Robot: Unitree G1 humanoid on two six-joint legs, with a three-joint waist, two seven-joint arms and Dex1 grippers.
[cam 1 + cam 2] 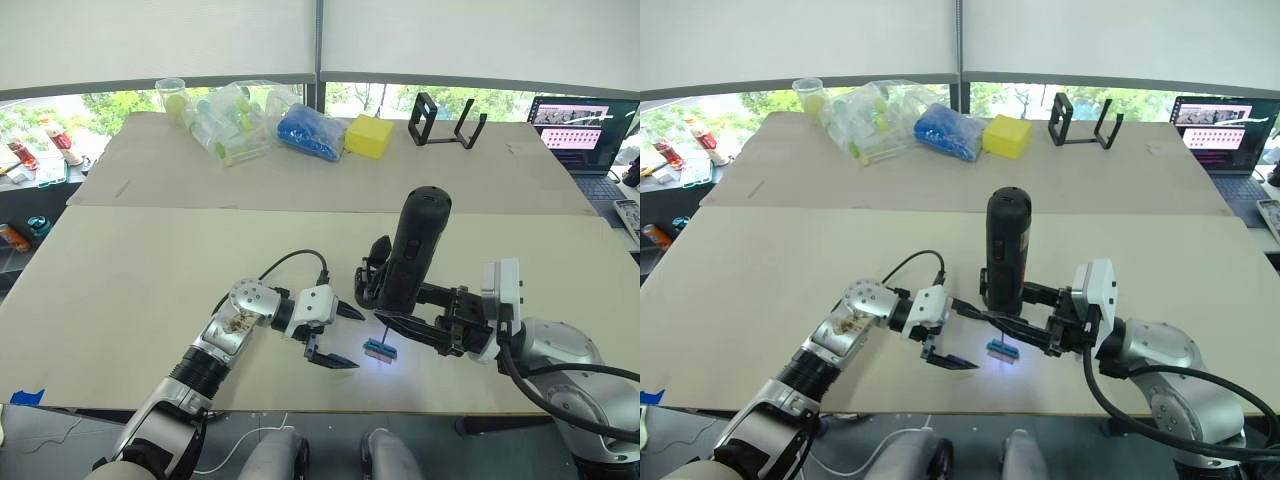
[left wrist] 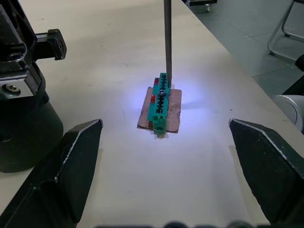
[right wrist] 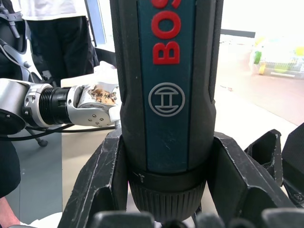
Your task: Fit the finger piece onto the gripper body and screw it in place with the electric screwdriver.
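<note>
My right gripper [image 1: 396, 306] is shut on the electric screwdriver [image 1: 415, 245], a thick black cylinder with red lettering, held upright. Its thin bit [image 2: 167, 42] points down onto a small green-and-black block [image 1: 380, 349] lit by a bluish glow. The gripper body [image 1: 371, 277], black with one pointed finger sticking up, stands just behind the screwdriver and also shows in the left wrist view [image 2: 21, 102]. My left gripper [image 1: 358, 340] is open, its fingers [image 2: 71, 175] pointing toward the green block but short of it. The finger piece is set on the gripper body.
At the back of the table stand a black wire-frame stand [image 1: 445, 122], a yellow box [image 1: 370, 135], a blue bag [image 1: 310, 130] and a clear bag of tubes [image 1: 235, 120]. A laptop [image 1: 590, 130] sits far right. A person [image 3: 47, 28] stands off to my left.
</note>
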